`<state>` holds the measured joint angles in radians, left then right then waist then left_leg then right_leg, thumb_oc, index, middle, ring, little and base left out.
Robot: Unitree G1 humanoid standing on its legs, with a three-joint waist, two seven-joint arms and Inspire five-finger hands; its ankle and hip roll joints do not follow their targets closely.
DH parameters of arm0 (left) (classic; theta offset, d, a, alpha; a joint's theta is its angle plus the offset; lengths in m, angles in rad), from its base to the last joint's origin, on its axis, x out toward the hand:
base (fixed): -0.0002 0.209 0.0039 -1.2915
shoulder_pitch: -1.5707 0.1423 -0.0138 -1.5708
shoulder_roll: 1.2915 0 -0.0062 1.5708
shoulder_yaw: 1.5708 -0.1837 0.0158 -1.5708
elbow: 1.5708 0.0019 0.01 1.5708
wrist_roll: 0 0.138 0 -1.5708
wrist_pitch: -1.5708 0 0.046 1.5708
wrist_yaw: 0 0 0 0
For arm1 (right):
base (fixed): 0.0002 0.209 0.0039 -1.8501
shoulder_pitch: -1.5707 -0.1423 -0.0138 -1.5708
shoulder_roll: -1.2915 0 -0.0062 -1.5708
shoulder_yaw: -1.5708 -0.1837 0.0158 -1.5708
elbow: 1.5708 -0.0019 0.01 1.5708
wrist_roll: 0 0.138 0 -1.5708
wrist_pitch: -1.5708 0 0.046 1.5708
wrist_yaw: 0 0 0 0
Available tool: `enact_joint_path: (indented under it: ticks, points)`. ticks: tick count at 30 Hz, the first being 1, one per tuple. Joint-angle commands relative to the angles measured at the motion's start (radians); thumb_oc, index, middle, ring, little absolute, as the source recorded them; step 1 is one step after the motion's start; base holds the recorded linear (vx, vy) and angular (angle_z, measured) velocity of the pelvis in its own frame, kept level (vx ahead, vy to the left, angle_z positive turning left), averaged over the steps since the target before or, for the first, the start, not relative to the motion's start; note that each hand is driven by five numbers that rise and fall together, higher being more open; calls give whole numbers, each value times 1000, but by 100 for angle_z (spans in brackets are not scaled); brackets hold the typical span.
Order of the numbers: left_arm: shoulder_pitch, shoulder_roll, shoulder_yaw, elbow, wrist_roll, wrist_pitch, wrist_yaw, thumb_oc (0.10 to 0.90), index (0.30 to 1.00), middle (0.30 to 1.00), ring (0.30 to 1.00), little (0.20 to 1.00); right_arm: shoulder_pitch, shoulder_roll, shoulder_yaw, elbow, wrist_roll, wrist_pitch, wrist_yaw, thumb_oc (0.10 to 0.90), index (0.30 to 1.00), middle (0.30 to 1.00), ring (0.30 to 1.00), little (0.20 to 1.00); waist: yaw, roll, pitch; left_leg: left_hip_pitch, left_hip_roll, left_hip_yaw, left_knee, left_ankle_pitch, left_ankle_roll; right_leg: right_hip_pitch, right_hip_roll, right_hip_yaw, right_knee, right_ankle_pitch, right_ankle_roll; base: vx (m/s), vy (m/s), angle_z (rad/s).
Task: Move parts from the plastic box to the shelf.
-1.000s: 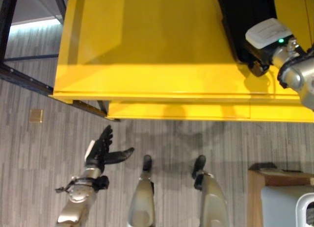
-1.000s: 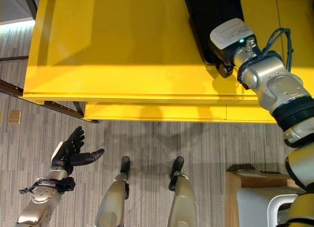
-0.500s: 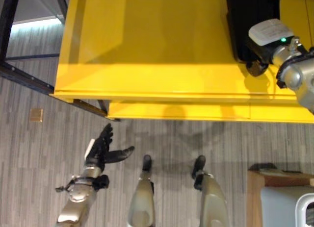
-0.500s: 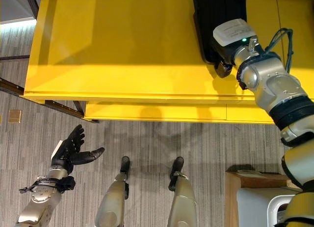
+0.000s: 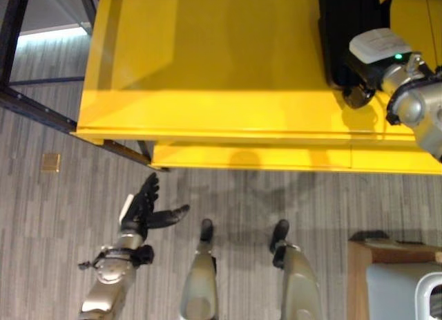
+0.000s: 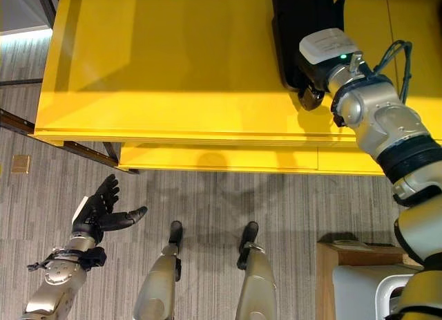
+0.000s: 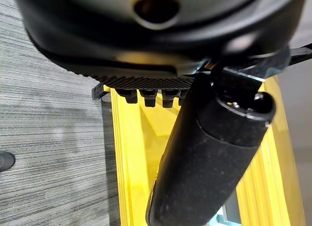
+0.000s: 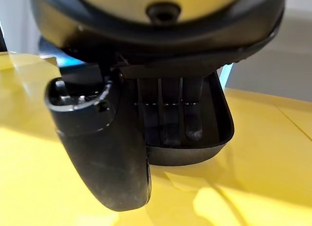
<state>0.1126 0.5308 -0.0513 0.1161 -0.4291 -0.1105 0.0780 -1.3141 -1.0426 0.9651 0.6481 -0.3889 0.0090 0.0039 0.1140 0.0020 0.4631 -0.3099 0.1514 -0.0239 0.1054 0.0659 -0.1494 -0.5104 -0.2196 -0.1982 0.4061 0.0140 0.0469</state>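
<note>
— How far has it got with the parts?

— One black part [image 6: 304, 26] is lying on the yellow shelf [image 5: 207, 64], far right. I'd say that one is as good as delivered. I can't see the plastic box from here, so what's left I can't judge.

— And the right hand?

— The right hand [image 8: 161, 109] is reached out over the shelf, its fingers [image 8: 171, 123] and thumb closed on the near end of the part, holding it. Looks like placing.

— The left?

— The left hand [image 5: 141, 211] hangs low over the floor, fingers spread wide, empty.
</note>
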Motion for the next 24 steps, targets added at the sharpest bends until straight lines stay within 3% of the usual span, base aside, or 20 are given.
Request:
enact_joint_path:
  ticks: [1, 4, 5, 6, 7, 20, 24]
  points:
    - [25, 85, 31, -93, -44, -87, 23, 900, 1000, 1000, 1000, 1000, -147, 19, -15, 43, 16, 10, -54, 400, 300, 300, 300, 300, 3, -49, -53, 51, 26, 11, 46, -35, 20, 12, -52, 26, 0, 35, 98, 0, 0, 0]
    - [23, 84, 31, -94, -44, -87, 23, 900, 1000, 1000, 1000, 1000, -151, 16, -12, 41, 14, 11, -52, 400, 300, 300, 300, 300, 3, -50, -54, 52, 26, 10, 45, -35, 20, 13, -52, 26, 0, 34, 97, 0, 0, 0]
    - [23, 87, 31, -90, -43, -87, 20, 900, 1000, 1000, 1000, 1000, -158, 10, 3, 39, -2, 9, -45, 484, 418, 418, 418, 418, 2, -51, -54, 52, 26, 9, 46, -35, 20, 12, -53, 26, 1, 35, 98, 0, 0, 0]
    - [22, 88, 32, -91, -42, -85, 20, 900, 1000, 1000, 1000, 1000, -167, 9, 13, 43, -13, 9, -40, 765, 811, 811, 811, 811, 2, -51, -54, 52, 26, 10, 46, -35, 19, 13, -53, 27, 1, 34, 98, 0, 0, 0]
    - [23, 90, 32, -93, -41, -85, 19, 900, 1000, 1000, 1000, 1000, -175, 9, 22, 42, -22, 11, -36, 900, 1000, 1000, 1000, 1000, 1, -51, -55, 52, 26, 10, 45, -35, 19, 13, -53, 27, 0, 33, 98, 0, 0, 0]
    - [29, 107, 44, -75, -40, -82, 19, 900, 1000, 1000, 1000, 1000, -326, 55, 68, 94, 49, 22, -57, 900, 1000, 1000, 1000, 1000, -2, -61, -62, 55, 23, 10, 52, -37, 20, 17, -50, 32, 4, 37, 97, 0, 0, 0]
    - [24, 120, 55, -64, -37, -81, 21, 900, 1000, 1000, 1000, 1000, -350, 62, 69, 27, 99, 17, -49, 900, 1000, 1000, 1000, 1000, -7, -67, -70, 64, 21, 12, 52, -39, 21, 24, -47, 35, 2, 38, 96, -2, 5, -2]
